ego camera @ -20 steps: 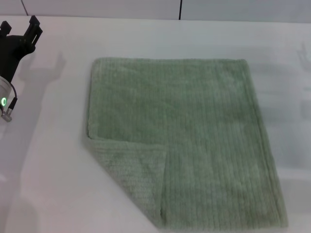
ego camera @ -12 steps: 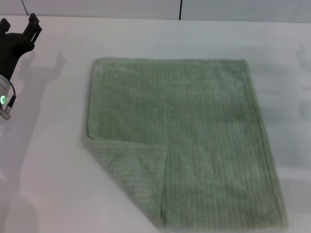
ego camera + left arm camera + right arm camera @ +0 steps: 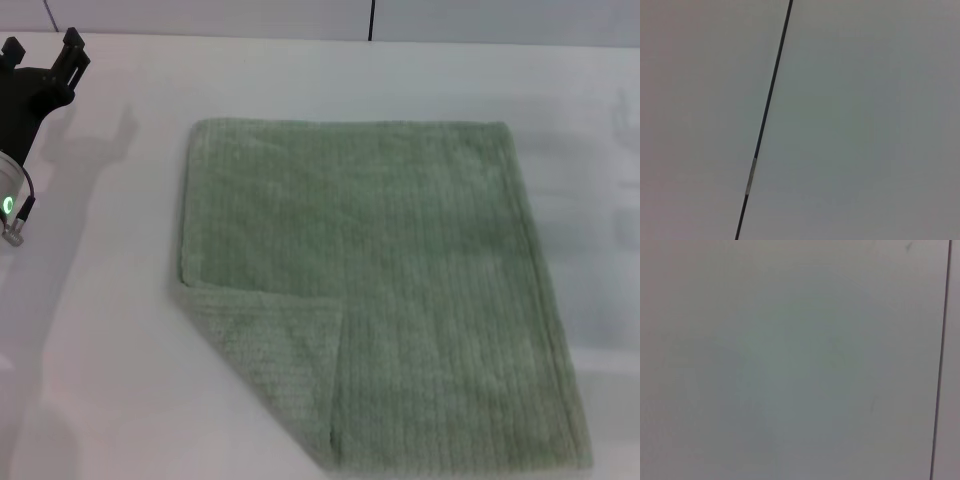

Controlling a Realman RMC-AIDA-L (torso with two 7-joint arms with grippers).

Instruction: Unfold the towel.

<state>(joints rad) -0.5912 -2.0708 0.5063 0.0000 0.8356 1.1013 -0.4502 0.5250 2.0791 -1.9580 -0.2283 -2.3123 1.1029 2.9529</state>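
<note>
The sage-green towel (image 3: 380,290) lies flat on the white table (image 3: 110,330) in the head view, reaching from the middle to the near edge. Its near-left corner (image 3: 275,360) is folded over onto the cloth as a triangle flap. My left gripper (image 3: 40,55) is raised at the far left, well apart from the towel, its two black fingers apart and empty. My right gripper is out of view. The wrist views show only bare white surface with a dark seam line.
The table runs to a wall at the back with a dark vertical seam (image 3: 371,20). My left arm's body with a green light (image 3: 8,207) hangs at the left edge. White tabletop lies left of the towel.
The left gripper has shifted very slightly at the far left. The towel has not moved.
</note>
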